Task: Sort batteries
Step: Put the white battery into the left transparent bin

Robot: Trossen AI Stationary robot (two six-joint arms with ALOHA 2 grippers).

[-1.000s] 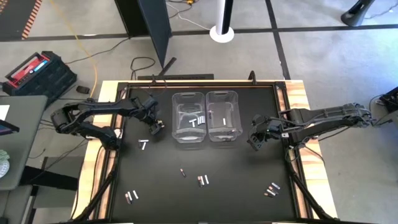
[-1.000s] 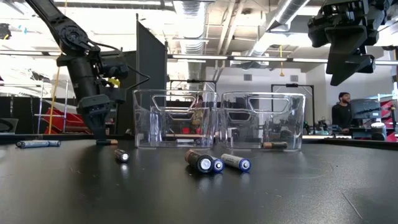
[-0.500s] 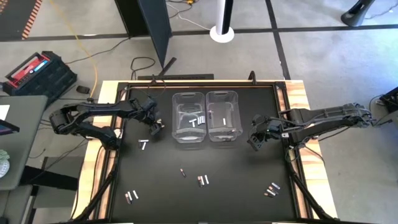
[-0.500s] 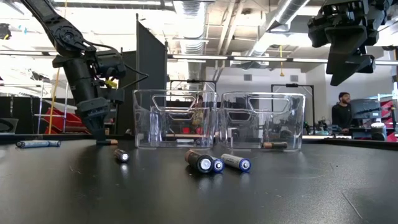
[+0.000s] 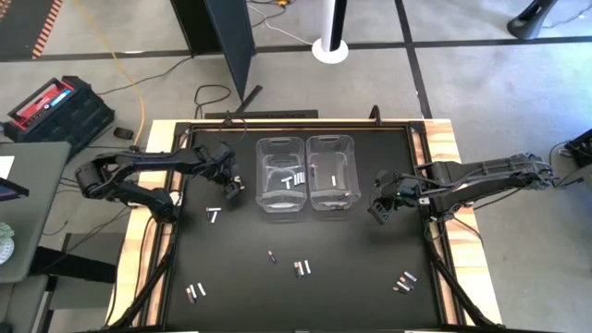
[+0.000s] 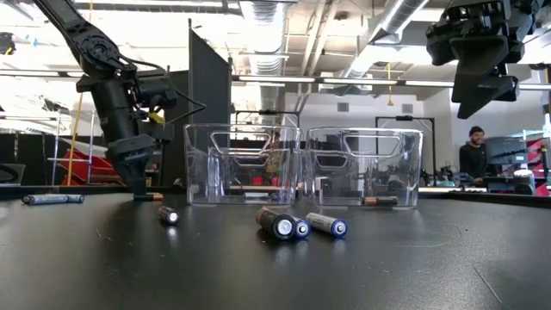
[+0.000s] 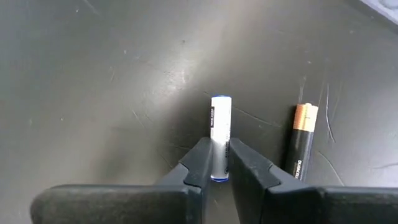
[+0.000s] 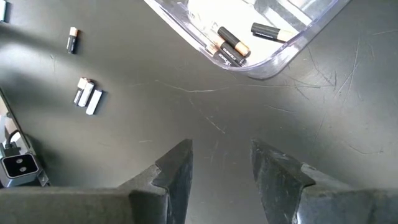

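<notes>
The black bench (image 5: 351, 277) sat in a bright workshop, a person (image 6: 470, 157) standing far behind it. I had the left arm reaching in from the bench's left edge, bent down steeply, its left end effector (image 7: 217, 163) at the mat and pinched on a silvery-white battery (image 7: 220, 134). A dark copper-topped cell (image 7: 301, 140) lay just beside that one, apart from the fingers. The two clear bins (image 5: 305, 171) stood side by side right of that end effector, batteries inside both. My right arm waited raised over the bench's right side, its right end effector (image 8: 221, 165) spread with nothing between the fingers. More loose batteries (image 6: 297, 225) lay scattered toward the near edge.
</notes>
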